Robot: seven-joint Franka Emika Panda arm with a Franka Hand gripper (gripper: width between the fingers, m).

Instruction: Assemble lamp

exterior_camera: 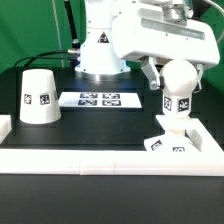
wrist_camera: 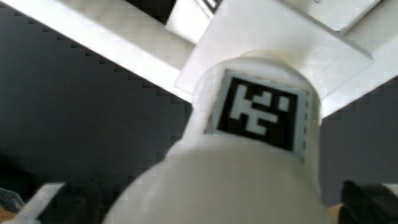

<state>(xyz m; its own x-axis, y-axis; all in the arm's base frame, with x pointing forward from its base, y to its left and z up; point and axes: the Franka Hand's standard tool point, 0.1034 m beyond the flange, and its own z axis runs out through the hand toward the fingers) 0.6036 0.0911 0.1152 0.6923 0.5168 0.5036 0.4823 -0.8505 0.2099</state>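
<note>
On the black table (exterior_camera: 100, 128), the bulb (exterior_camera: 180, 82) stands on the base (exterior_camera: 166, 138). The gripper (wrist_camera: 199, 200) sits around the bulb, jaws apart, not squeezing it. The shade (exterior_camera: 38, 97) stands well apart.

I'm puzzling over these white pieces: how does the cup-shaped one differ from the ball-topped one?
The shade is a tapered cup, wide end down; the bulb has a round ball top. The shade stands alone on the exterior view's left; the bulb sits upright on the base at its right. The shade looks bigger. Both are white with black-and-white tags.
</note>
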